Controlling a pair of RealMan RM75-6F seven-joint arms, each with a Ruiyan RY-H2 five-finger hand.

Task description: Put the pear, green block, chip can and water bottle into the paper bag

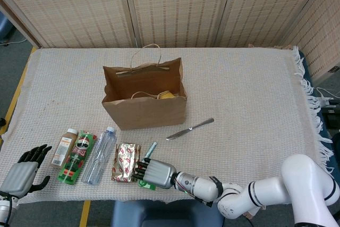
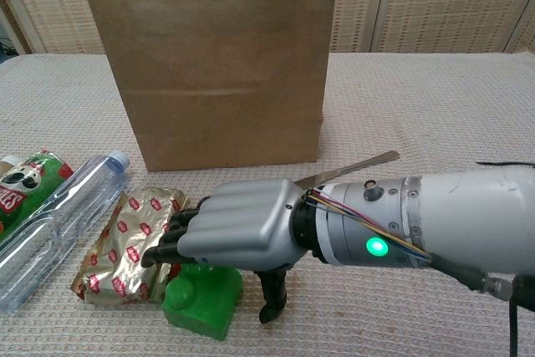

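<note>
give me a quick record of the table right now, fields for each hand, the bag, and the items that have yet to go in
right hand: over the green block, fingers held out past it toward the foil packet; grip not confirmed
left hand: fingers apart, holds nothing, near table's front left corner
paper bag: upright, open, something yellow inside
chip can: lying flat, outside bag
water bottle: lying flat beside the can
other: knife, foil packet, small brown bottle

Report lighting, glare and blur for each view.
Head view: even, soft light, faint shadows, all sharp. Chest view: the right hand fills the foreground, slightly soft, with a mild sheen; a green LED glows on its wrist; the paper bag stays sharp.
</note>
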